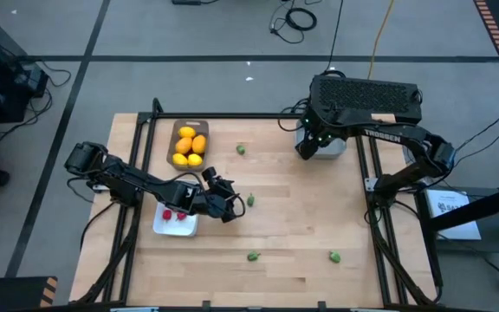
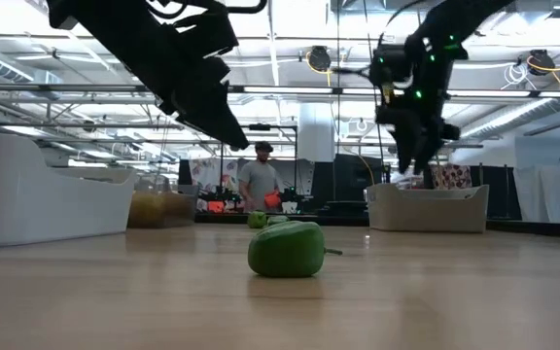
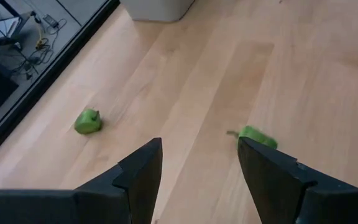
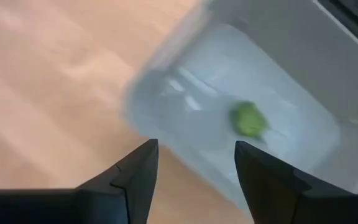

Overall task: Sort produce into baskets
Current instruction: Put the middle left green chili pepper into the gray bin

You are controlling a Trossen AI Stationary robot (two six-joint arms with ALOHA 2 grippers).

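My left gripper (image 1: 235, 206) (image 3: 199, 146) is open and empty, low over the table's middle. A small green piece (image 1: 251, 200) (image 3: 257, 135) lies on the wood just past one fingertip. My right gripper (image 1: 305, 147) (image 4: 196, 146) is open and empty above the near edge of the pale grey bin (image 1: 329, 146) (image 4: 272, 74). One green piece (image 4: 250, 119) lies inside that bin. Several yellow lemons (image 1: 190, 144) fill the grey-brown tray (image 1: 174, 137). Red berries (image 1: 174, 215) lie in the white tray (image 1: 165, 229).
Loose green pieces lie on the table at the far middle (image 1: 241, 149) (image 3: 87, 121), the near middle (image 1: 253, 256) (image 2: 286, 249) and the near right (image 1: 334, 256). A black vented box (image 1: 366, 97) stands behind the bin. A person (image 2: 260, 182) stands in the room beyond.
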